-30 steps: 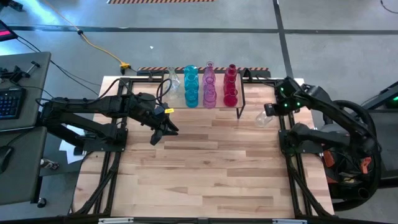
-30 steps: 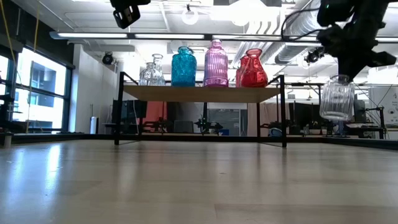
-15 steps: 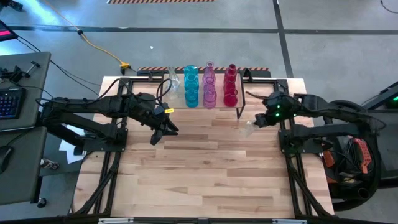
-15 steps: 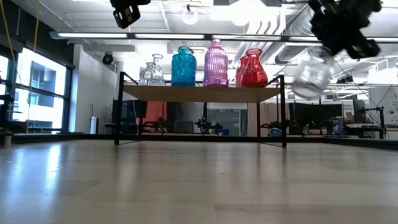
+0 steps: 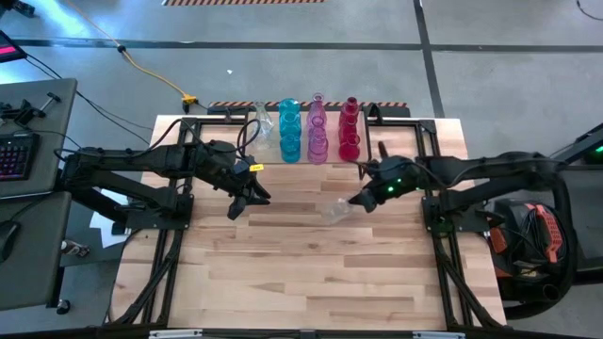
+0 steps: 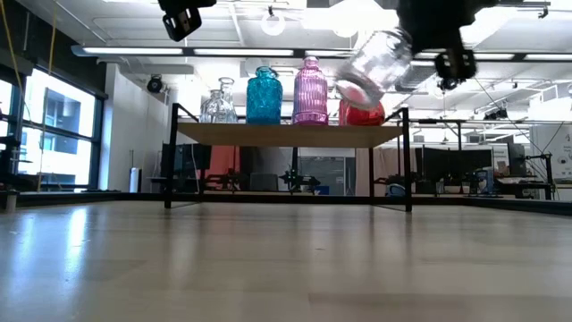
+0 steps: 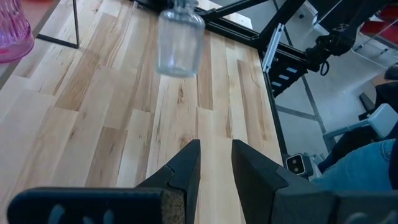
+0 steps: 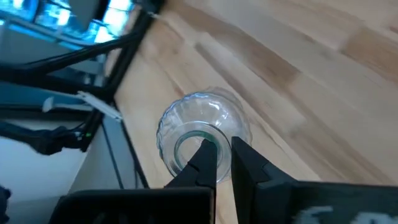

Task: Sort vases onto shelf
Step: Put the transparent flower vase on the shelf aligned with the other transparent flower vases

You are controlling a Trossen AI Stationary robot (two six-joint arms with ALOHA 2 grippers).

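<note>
Right pincer (image 5: 359, 200) clenched on clear ribbed glass vase's (image 5: 335, 210) rim, tilted. Rec: level upright before low wood-topped shelf (image 5: 369, 133).

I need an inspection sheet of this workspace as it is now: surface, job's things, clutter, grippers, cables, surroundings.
Surface: light wooden table, bare in front.
Job's things: shelf holds clear, teal, pink and red vases in rows; one clear vase is carried tilted above the table.
Clutter: nothing seen.
Grippers: right gripper shut on the clear vase's rim; left gripper holds nothing, fingers slightly apart, hanging over the table's left part.
Cables: yellow cable on the floor.
Surroundings: keyboard on a side desk.
</note>
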